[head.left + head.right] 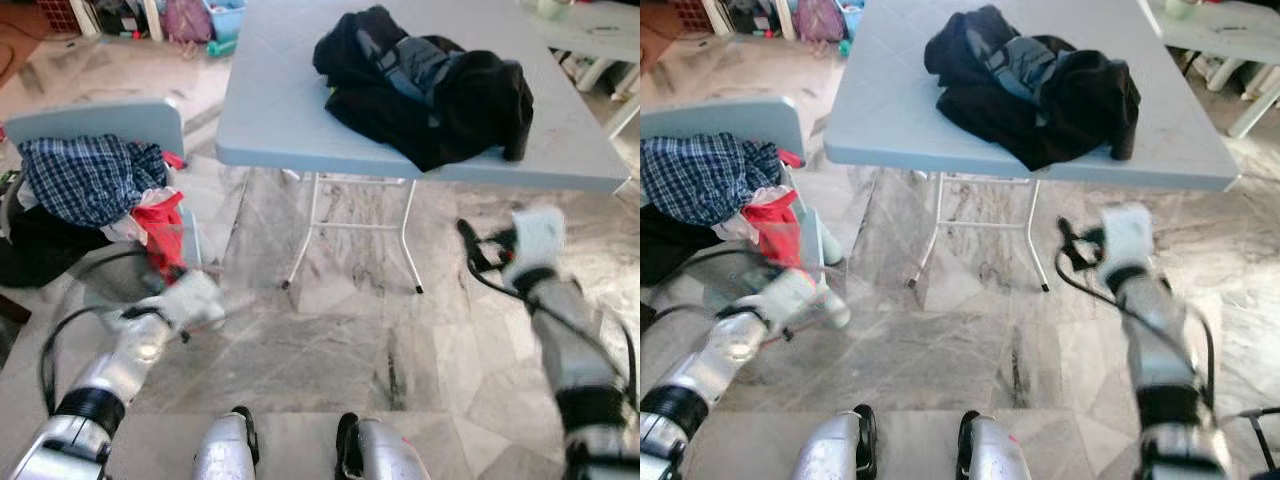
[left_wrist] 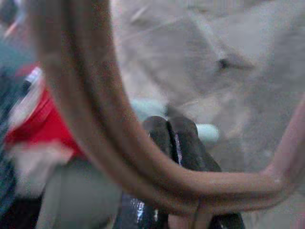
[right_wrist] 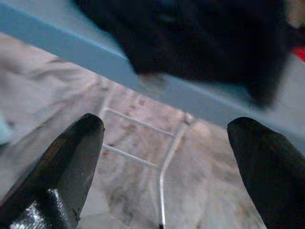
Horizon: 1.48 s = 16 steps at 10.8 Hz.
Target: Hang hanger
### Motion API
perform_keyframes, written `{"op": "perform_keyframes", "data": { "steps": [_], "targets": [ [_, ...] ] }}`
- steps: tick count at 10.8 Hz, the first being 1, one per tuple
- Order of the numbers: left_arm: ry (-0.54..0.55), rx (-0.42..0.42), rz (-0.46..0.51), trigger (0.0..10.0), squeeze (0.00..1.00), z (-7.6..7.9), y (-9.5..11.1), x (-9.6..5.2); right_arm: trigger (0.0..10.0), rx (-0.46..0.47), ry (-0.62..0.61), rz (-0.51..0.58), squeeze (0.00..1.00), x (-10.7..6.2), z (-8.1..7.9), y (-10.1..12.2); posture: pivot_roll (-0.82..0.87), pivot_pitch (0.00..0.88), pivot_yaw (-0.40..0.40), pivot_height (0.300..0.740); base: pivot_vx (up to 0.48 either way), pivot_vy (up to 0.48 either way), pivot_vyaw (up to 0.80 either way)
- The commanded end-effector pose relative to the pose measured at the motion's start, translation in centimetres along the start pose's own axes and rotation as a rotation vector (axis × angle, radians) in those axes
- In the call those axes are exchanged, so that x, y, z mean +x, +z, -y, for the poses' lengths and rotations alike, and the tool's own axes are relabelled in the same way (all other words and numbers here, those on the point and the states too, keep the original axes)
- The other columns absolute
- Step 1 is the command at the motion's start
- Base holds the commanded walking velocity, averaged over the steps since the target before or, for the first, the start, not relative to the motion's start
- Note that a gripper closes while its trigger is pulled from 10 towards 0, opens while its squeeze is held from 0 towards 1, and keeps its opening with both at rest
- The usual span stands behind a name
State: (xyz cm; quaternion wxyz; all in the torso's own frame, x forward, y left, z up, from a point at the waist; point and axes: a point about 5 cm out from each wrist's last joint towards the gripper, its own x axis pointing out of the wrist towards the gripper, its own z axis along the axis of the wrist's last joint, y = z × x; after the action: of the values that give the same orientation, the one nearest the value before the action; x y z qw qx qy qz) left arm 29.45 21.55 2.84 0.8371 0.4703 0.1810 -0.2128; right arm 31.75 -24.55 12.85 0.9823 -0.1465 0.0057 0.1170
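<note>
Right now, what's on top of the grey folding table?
A heap of dark clothes lies on the grey folding table, hanging over the near edge. Anything beneath the heap is covered.

the table (image 1: 280, 110) is pale blue-grey on thin white legs (image 1: 305, 235). the clothes heap (image 1: 425, 85) on it is black with a slate-blue patch. the chair (image 1: 110, 122) is the same pale blue-grey; on it lie a navy-and-white checked shirt (image 1: 85, 178) and a bright red cloth (image 1: 160, 225). the floor (image 1: 330, 330) is grey-beige marble with darker veins. the hanger (image 2: 95, 124) is brownish pink. the right gripper (image 3: 167, 152) has glossy black fingers.
</note>
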Motion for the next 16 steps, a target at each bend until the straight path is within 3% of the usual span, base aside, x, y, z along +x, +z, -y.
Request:
{"op": "perform_keyframes", "data": {
  "steps": [1,2,4,5,7,9,10,13,16],
  "targets": [
    [-0.093,0.131,0.007,10.0,0.0,1.3,-0.2,0.0,10.0,-0.041,0.113,0.002,0.0,0.2,-0.2,0.6,-0.01,0.187,-0.082,0.74,0.0,0.0,0.0],
    [-0.153,0.2,0.03,10.0,0.0,2.0,-0.2,0.0,10.0,-0.138,0.328,-0.002,0.0,0.3,-1.0,1.7,-0.01,0.186,-0.081,0.74,0.0,0.0,0.0],
    [-0.161,0.275,0.071,10.0,0.0,1.7,0.2,0.2,10.0,-0.187,0.586,-0.054,0.0,-0.6,-1.7,2.2,-0.01,0.182,-0.077,0.74,0.0,0.0,0.0],
    [-0.163,0.321,0.082,10.0,0.0,1.5,0.4,0.2,10.0,-0.23,0.706,-0.119,0.0,-1.4,-1.6,1.9,-0.01,0.18,-0.074,0.74,0.0,0.0,0.0],
    [-0.118,0.363,0.146,10.0,0.0,1.3,1.4,0.6,10.0,-0.231,0.925,-0.33,0.0,-3.3,-2.1,-0.2,-0.01,0.173,-0.076,0.74,0.0,0.0,0.0],
    [-0.023,0.376,0.226,10.0,0.0,0.7,3.1,1.0,10.0,-0.199,1.018,-0.419,0.0,-4.3,-4.0,-2.0,0.0,0.169,-0.08,0.74,0.0,0.0,0.0],
    [0.057,0.37,0.265,10.0,0.0,0.3,4.1,1.3,10.0,-0.114,1.027,-0.401,0.0,-4.0,-5.9,-2.2,0.0,0.169,-0.08,0.74,0.0,0.0,0.0],
    [0.037,0.338,0.312,10.0,0.0,1.8,5.9,1.9,10.0,-0.055,0.981,-0.367,0.0,-3.0,-8.7,-2.6,0.0,0.167,-0.081,0.74,0.0,0.0,0.0],
    [0.009,0.337,0.348,10.0,0.0,3.3,7.4,2.3,10.0,-0.065,0.99,-0.362,0.0,-2.8,-9.9,-2.3,-0.01,0.168,-0.083,0.74,0.0,0.0,0.0]
  ]
}}
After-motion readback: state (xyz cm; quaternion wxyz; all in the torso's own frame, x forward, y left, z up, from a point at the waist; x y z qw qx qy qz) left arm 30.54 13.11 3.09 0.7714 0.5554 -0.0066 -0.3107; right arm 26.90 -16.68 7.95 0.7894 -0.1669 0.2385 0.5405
